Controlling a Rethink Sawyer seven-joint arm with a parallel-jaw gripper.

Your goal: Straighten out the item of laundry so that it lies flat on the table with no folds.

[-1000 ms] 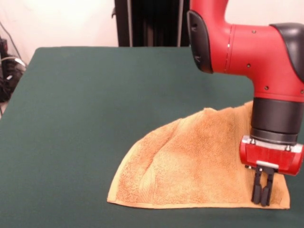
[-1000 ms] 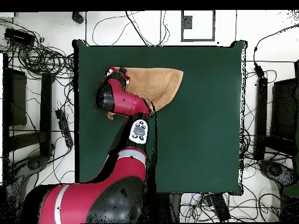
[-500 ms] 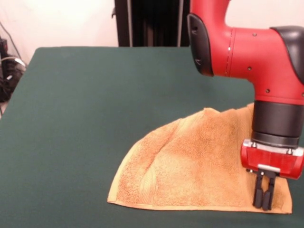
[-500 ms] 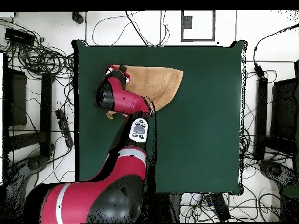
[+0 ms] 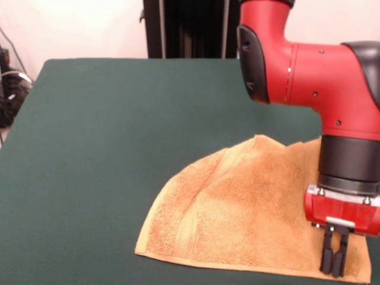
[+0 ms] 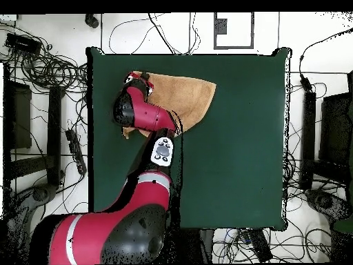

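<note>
Directly under tool [image 5: 334,268] — towel's [image 5: 237,219] corner

From my station, the dark green felt surface [image 5: 119,136] lies bare and open to passage across most of its area. The only obstacle on it is the rumpled orange-tan terry towel [image 5: 237,214], bunched at 1 corner, with the red and black arm [image 6: 148,121] overhanging it.

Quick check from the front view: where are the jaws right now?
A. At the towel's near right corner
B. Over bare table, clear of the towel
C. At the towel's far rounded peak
A: the gripper points down at the towel's near right corner, jaws close together.
</note>
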